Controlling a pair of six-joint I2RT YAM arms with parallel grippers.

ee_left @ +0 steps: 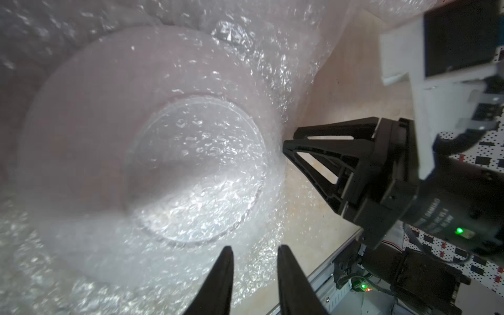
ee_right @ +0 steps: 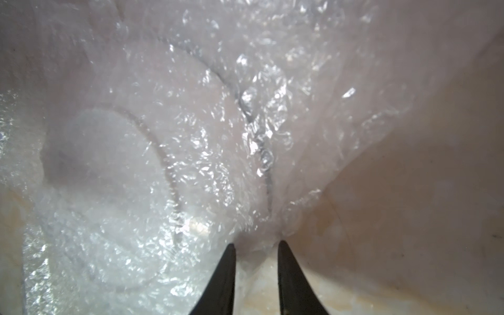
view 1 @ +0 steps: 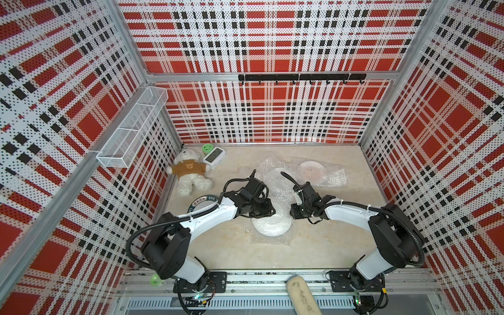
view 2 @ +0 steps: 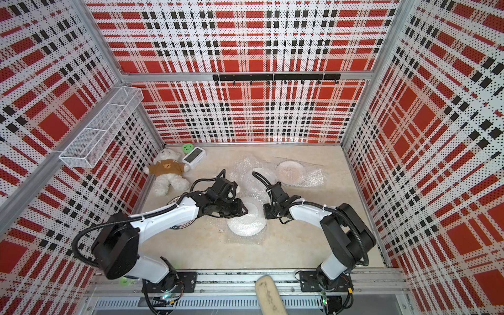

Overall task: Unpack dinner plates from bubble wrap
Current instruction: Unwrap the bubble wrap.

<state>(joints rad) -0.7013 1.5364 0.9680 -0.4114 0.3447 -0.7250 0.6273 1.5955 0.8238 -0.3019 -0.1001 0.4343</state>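
We are looking down at a beige table [view 1: 313, 245] boxed in by red plaid walls [view 1: 272, 109]. The plate being worked on now, the wrapped plate [view 1: 268, 225], is lying flat near the front centre, fully covered by bubble wrap [ee_left: 272, 68], with loose film spreading past its rim. In its wrist view the right gripper [ee_right: 256, 245] is at the plate's right edge, and the wrap is puckering into its tips, so we are reading it as pinching the film. The left gripper [ee_left: 256, 249] is hovering over the opposite rim with its jaws slightly parted and nothing gathered between them. We are judging this as the peel-open step. To do it well, the right gripper should be gripping film only, not the rim, and pulling low and outward. The left gripper should be pressing or pinning the plate so it is not sliding or lifting with the wrap. Further out, a pinkish plate [view 1: 311, 169] is sitting on wrap at the back. A lettered plate [view 1: 200, 201] is lying bare, partly under the left arm, near a teddy bear [view 1: 189, 174].
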